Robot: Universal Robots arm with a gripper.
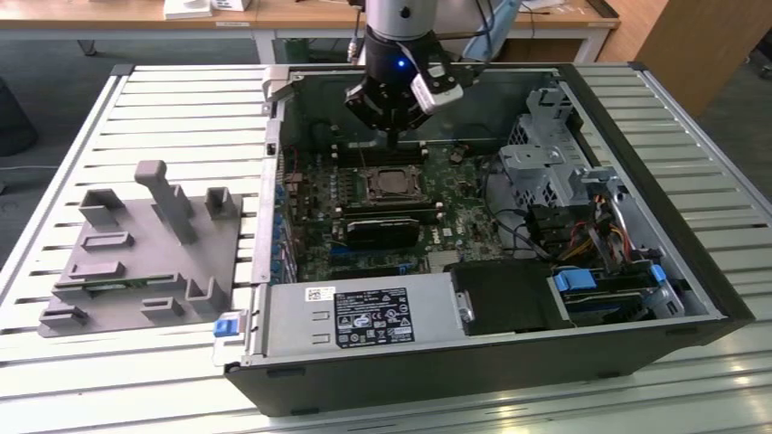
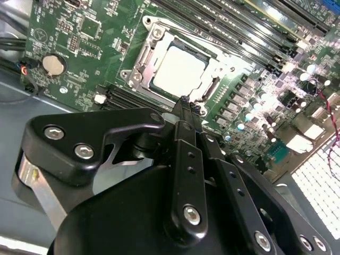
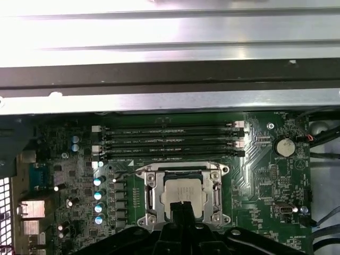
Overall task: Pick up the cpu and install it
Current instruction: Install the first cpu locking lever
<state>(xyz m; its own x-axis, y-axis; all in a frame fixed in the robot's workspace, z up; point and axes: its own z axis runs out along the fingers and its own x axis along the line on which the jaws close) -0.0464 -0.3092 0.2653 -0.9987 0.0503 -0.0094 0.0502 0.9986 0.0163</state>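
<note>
The cpu [image 3: 183,195] lay flat in its socket [image 3: 183,196] on the board; the gripper [image 2: 183,103] hung above, fingers closed on nothing; light, stiff, fragile underneath, best gripped by opposite edges.

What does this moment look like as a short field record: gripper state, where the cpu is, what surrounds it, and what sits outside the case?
gripper: fingers closed together, holding nothing, gripper poised just above the socket edge
cpu: cpu lies flat in the socket on the motherboard, also seen in the second wrist view
near cpu: memory slots run alongside the socket; coin cell battery off to one side
case: open computer case lying on the slatted table
outside case: grey fixture block at the exterior view's left
</note>
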